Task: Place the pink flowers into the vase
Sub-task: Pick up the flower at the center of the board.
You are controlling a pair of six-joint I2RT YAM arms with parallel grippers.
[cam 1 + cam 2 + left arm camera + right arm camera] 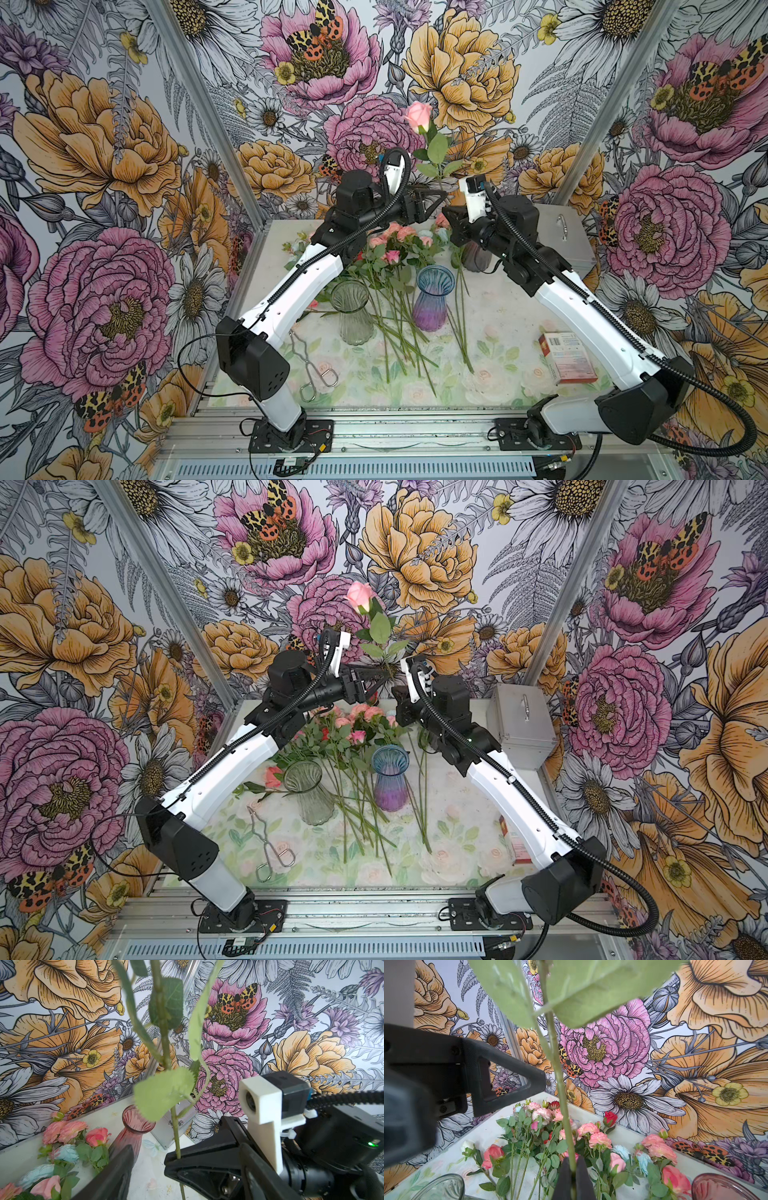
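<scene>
Nearest on the table (498,353): one pair of tongs (309,365) on the robot's left and one box (567,357) on its right. Beyond these, two upright vases stand well apart, one clear vase (352,311) and one blue vase (434,299), with a spread of loose green stems lying flat between and beside them. Farther back, those stems end in a mixed heap of blooms: many pink flowers (600,1138), too overlapped to count, plus at least two red, two pale blue and one white. A third vase, the pink vase (135,1132), stands upright beside the heap, and one metal case (565,237) sits at the far right corner. Above the heap, one pink rose (419,115) is held upright in the air, bloom uppermost. The right gripper (573,1165) is clamped tight on its lower stem. The left gripper (441,194) is level with the stem higher up, with its jaws apart and holding nothing; one finger (517,1080) sits just beside the stem.
</scene>
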